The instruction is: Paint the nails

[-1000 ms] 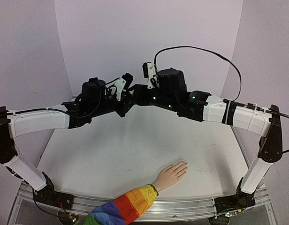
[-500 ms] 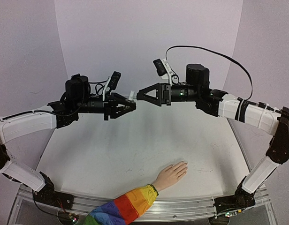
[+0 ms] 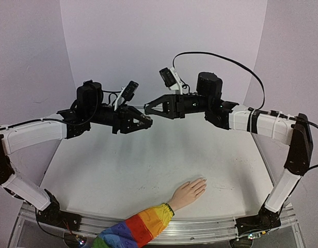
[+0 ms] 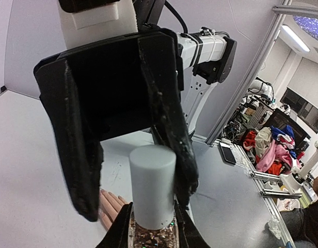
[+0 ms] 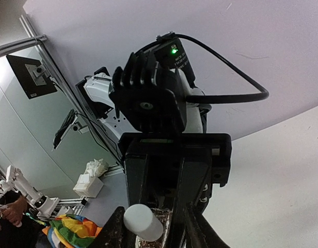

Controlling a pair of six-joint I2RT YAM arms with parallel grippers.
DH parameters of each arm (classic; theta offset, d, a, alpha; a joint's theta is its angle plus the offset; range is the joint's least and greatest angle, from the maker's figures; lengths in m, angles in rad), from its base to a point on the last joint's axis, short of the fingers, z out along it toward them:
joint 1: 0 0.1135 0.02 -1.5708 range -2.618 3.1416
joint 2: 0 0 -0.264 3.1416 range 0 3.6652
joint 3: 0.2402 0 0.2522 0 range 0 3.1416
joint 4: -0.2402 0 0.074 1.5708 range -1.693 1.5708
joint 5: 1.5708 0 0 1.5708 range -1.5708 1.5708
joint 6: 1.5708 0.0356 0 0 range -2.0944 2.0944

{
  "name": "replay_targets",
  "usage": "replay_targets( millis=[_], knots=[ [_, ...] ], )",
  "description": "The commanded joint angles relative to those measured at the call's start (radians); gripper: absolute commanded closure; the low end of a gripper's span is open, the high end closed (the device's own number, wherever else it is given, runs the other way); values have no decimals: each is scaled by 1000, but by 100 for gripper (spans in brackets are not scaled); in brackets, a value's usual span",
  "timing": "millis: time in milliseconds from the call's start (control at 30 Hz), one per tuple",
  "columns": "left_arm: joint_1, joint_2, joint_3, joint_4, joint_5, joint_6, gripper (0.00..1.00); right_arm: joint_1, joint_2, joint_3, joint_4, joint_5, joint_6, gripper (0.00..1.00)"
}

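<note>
Your left fingers [image 3: 143,122] are closed on a small polish bottle [image 4: 154,235] of glittery contents, gripping it by the glass body just under its pale cylindrical cap [image 4: 152,186]. The bottle is held up in the air over the far half of the bench [image 3: 123,170], about midway between the left and right edges.

Your right fingers [image 3: 151,107] meet it there, tip to tip with the left ones. They are spread apart and straddle the cap. In the left wrist view one black finger lies against the cap's side, while the other stands off with a clear gap. The right wrist view agrees, showing the cap low between the two fingers with space beside it, so they have hold of nothing.

The small flesh-coloured hand [image 3: 189,192] lies flat, palm down, close to the near edge of the bench and a little right of its middle. Its rainbow-striped sleeve [image 3: 133,230] runs off over the near edge toward the left corner. The nails [image 3: 202,181] are at the tips of its fingers, which point toward the far right corner (from above they are too small to make out one by one). In the left wrist view the pale fingertips also show to the left of the cap.

The hand and both sets of fingers are well apart, with bare bench between them.
</note>
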State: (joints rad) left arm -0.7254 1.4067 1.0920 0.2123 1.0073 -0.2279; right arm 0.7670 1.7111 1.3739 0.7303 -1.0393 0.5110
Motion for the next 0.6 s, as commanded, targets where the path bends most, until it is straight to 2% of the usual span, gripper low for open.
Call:
replay_targets(
  millis=[0, 167, 467, 567],
  knots=[
    [0, 13, 64, 54, 57, -13, 100, 14, 7, 74, 104, -51, 26, 69],
    [0, 31, 71, 53, 67, -14, 100, 22, 19, 78, 117, -58, 36, 74],
    [0, 36, 83, 55, 62, -9, 100, 33, 38, 77, 121, -66, 35, 91],
    [0, 34, 85, 55, 52, -2, 100, 35, 38, 64, 122, -59, 34, 100]
  ],
)
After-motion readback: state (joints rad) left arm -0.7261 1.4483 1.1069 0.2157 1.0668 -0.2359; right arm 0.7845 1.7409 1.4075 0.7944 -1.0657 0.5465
